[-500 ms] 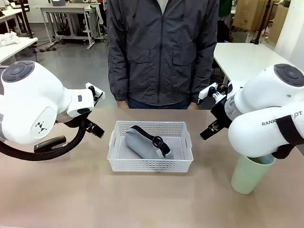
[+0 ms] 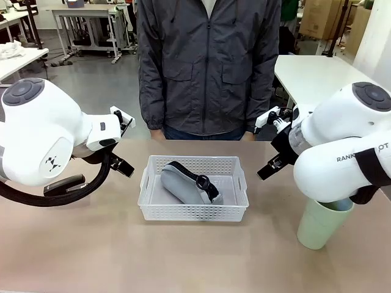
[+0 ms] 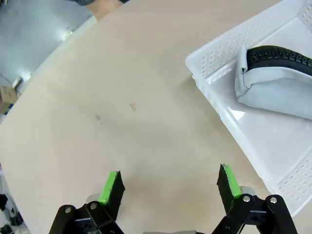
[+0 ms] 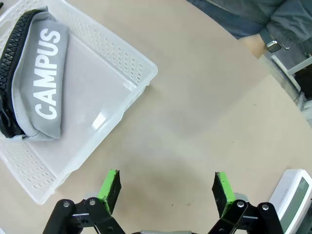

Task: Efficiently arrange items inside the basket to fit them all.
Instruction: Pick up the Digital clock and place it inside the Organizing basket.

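While the grey pouch [image 2: 186, 182] lies in the basket [image 2: 193, 212] between left gripper [image 3: 169, 175] and right gripper [image 4: 166, 176], both spread wide, nothing has moved.

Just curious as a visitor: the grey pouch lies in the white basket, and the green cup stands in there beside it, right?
Not quite. The grey pouch does lie in the white basket, but the green cup stands outside it, on the table, as the front view shows.

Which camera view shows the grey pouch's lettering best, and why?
Right wrist view: the grey pouch shows CAMPUS facing the camera. Front view shows its strap and ring; left wrist view, one end.
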